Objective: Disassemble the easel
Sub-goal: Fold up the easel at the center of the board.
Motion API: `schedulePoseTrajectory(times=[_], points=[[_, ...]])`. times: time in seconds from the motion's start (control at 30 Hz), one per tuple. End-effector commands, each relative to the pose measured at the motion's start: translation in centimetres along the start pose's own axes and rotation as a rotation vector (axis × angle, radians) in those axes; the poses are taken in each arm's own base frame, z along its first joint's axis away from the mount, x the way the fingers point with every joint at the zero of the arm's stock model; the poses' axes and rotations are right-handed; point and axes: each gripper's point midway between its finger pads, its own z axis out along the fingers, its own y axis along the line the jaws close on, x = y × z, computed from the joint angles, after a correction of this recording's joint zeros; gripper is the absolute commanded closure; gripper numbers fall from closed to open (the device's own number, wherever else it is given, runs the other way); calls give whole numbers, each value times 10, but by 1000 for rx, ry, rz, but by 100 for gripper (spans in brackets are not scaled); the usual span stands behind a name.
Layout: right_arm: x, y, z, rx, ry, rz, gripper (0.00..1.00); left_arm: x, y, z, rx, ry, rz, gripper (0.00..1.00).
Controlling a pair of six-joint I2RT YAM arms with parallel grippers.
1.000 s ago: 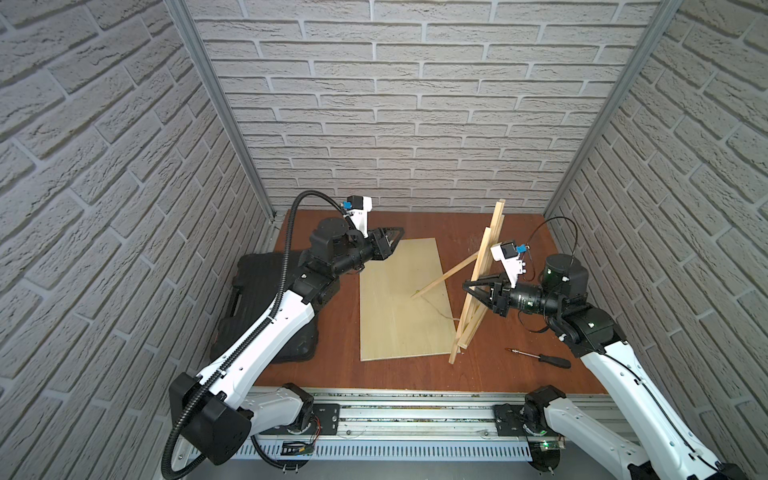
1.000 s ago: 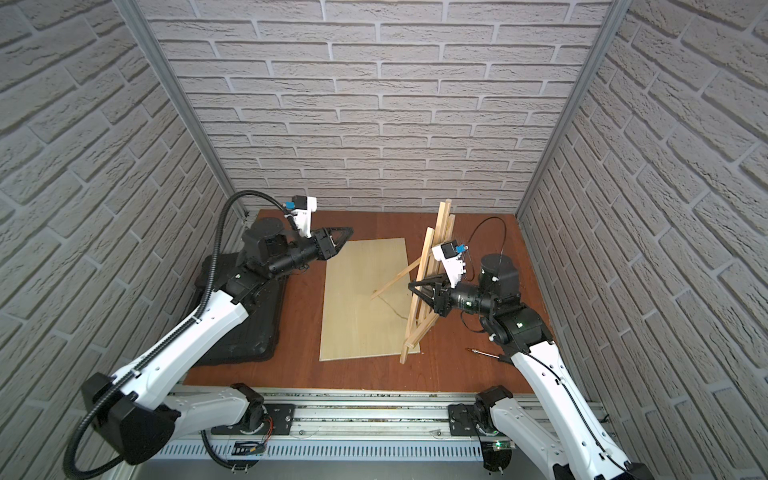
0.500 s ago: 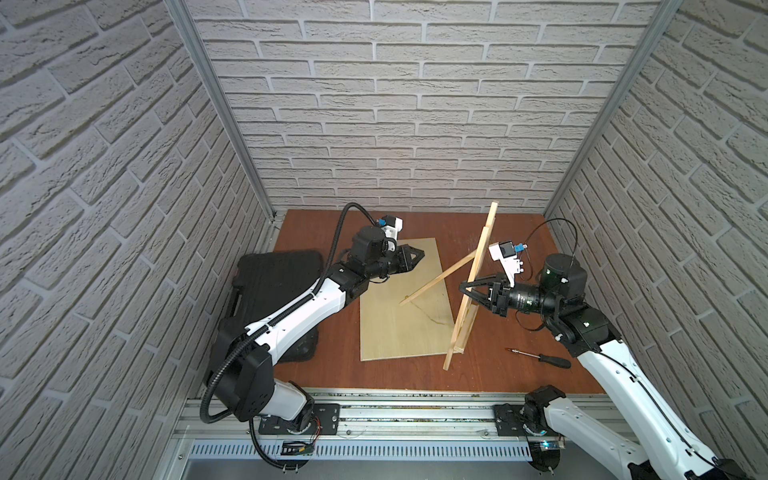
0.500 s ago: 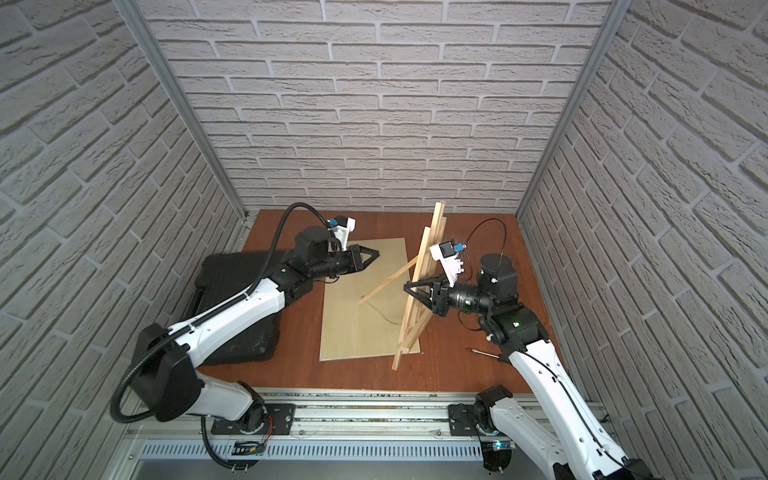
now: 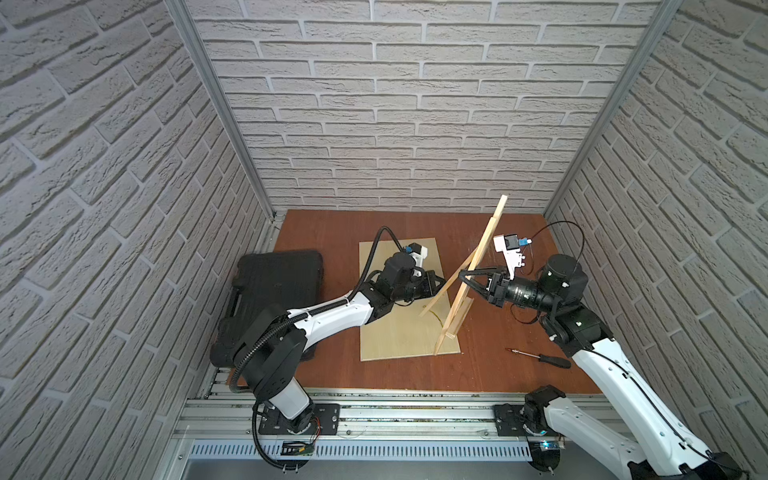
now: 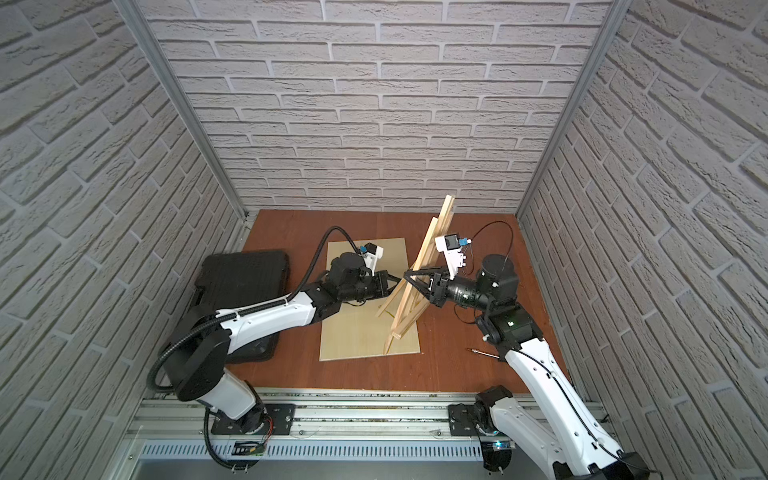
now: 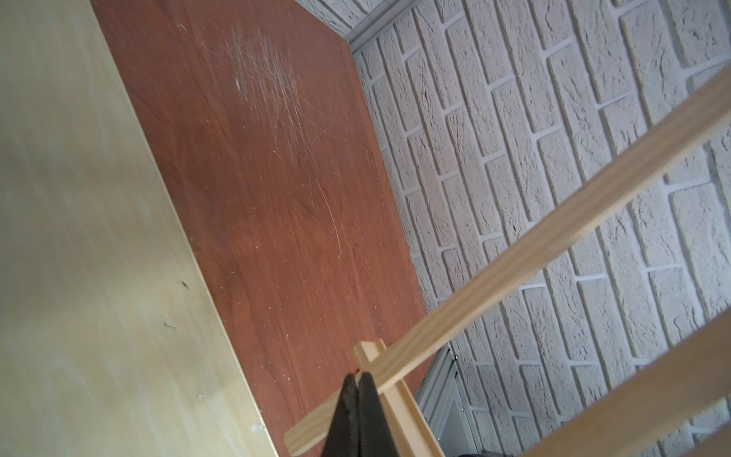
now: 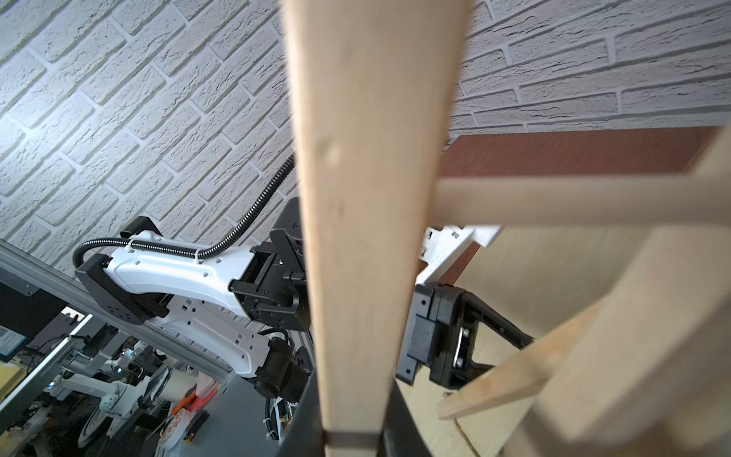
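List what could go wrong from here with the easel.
1. The right gripper clamps only one thin upright of the easel, which stands tilted over the plywood board. A pull could twist it or slide it in the grip.
2. In the left wrist view, the left gripper looks shut beside the back leg with nothing clearly between its jaws. It may hold nothing and merely push the leg.

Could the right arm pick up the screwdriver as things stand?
Probably not yet: the screwdriver lies in the open near it, but the right hand is shut on the easel.
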Motion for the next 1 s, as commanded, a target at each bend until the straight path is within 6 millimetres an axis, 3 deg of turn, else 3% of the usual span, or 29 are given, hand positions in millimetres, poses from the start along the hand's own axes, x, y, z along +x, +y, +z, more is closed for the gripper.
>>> schedulePoseTrajectory(times=[0.0, 0.17, 0.33, 0.5, 0.73, 0.97], points=[[-26, 19, -1, -64, -105, -81, 97, 0, -24, 5, 88, -37, 31, 95], [-31, 20, -3, -66, -137, -51, 97, 18, -22, 10, 98, -22, 36, 95], [-32, 20, -7, -54, -161, -25, 97, 21, -18, 5, 101, -33, 26, 93], [-33, 17, -6, -52, -167, -8, 97, 19, -28, -1, 137, -44, 65, 92], [-42, 16, -11, -54, -252, 13, 97, 37, -42, 12, 253, 11, 41, 92], [-43, 6, -19, 2, -313, 43, 97, 37, -60, 16, 344, 49, 38, 92]])
